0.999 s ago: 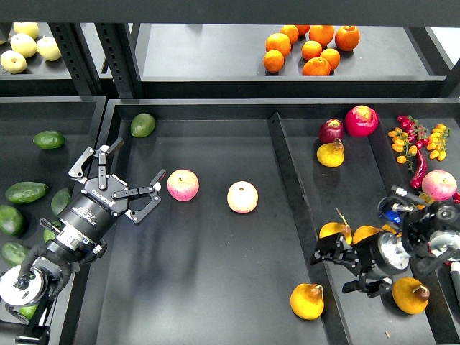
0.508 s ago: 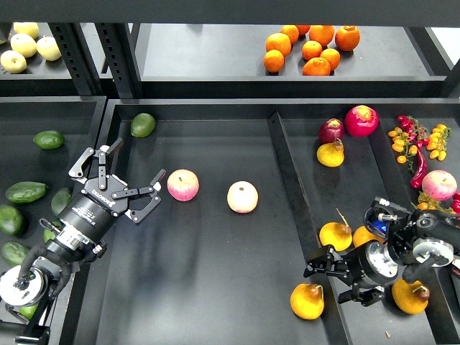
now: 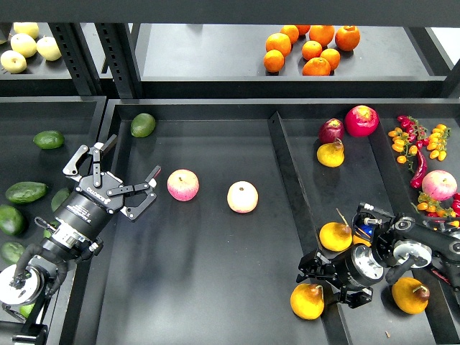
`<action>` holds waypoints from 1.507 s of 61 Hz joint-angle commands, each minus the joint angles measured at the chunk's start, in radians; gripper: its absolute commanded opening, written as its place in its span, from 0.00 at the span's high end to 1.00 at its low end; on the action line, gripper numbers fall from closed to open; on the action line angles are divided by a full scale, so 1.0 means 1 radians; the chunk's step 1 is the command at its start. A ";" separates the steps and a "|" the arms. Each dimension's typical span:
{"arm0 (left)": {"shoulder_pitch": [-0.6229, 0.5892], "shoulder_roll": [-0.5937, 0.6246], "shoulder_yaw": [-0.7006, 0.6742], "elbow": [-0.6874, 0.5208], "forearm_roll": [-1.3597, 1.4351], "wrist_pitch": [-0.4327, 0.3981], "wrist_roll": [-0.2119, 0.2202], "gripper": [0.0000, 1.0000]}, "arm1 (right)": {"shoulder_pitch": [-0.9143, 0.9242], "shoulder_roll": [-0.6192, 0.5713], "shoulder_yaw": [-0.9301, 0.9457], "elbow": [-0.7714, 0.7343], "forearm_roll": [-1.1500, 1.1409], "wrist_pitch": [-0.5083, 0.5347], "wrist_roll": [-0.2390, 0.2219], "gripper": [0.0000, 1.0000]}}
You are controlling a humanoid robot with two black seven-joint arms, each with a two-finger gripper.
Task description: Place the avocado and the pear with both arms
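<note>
The pear (image 3: 307, 301), yellow-orange with a brownish stem end, lies at the front right of the middle tray. My right gripper (image 3: 318, 282) is open, its fingers just above and right of the pear, not closed on it. A dark green elongated avocado (image 3: 26, 192) lies in the left bin, with other dark avocados (image 3: 48, 139) around it. My left gripper (image 3: 134, 158) is open and empty over the left edge of the middle tray, right of that avocado and left of a pink apple (image 3: 183, 185).
A lighter green avocado (image 3: 142, 124) and a second apple (image 3: 242, 196) lie in the middle tray. More pears (image 3: 336, 236) (image 3: 411, 295) (image 3: 330, 154), red fruit (image 3: 361, 120) and small tomatoes (image 3: 402, 144) fill the right tray. A divider wall (image 3: 287, 187) separates the trays. Oranges (image 3: 310, 49) sit on the shelf.
My right gripper has moved left and toward the front, ending close over the front pear. My left gripper has shifted slightly left, still open.
</note>
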 commanded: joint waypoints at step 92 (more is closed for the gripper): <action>0.010 0.000 -0.011 -0.002 0.000 0.000 0.000 0.01 | 0.090 -0.371 -0.059 0.079 0.458 0.000 0.000 0.82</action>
